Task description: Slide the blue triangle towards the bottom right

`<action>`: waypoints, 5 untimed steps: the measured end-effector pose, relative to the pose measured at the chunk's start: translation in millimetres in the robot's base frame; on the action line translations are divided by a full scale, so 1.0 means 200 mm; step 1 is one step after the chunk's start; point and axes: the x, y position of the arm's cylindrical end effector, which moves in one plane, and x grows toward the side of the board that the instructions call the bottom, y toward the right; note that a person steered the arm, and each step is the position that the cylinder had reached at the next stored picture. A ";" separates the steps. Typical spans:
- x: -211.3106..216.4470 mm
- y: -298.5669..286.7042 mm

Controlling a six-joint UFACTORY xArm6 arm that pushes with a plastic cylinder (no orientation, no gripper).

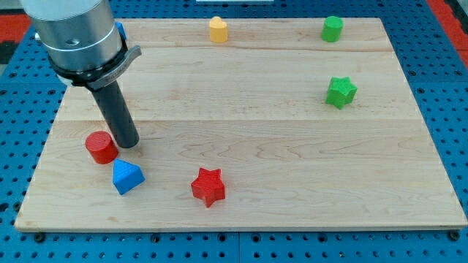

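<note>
Blue triangle [127, 177] lies just below my tip [128, 144], which stands beside the red cylinder [101, 147]; no pincer is fitted, only the rod.

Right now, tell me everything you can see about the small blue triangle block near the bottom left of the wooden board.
The blue triangle block is a small, solid-looking piece of glossy blue, plastic by its look, with a lighter top face and darker sides. It lies flat on the wooden board near the view's bottom left, touching the red cylinder. The red cylinder sits just up-left of it, the red star to its right. My tip rests just above it, beside the cylinder, with a gap to the triangle.
</note>
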 end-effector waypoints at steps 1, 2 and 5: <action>0.00 -0.11; 0.17 -0.26; 0.38 -0.12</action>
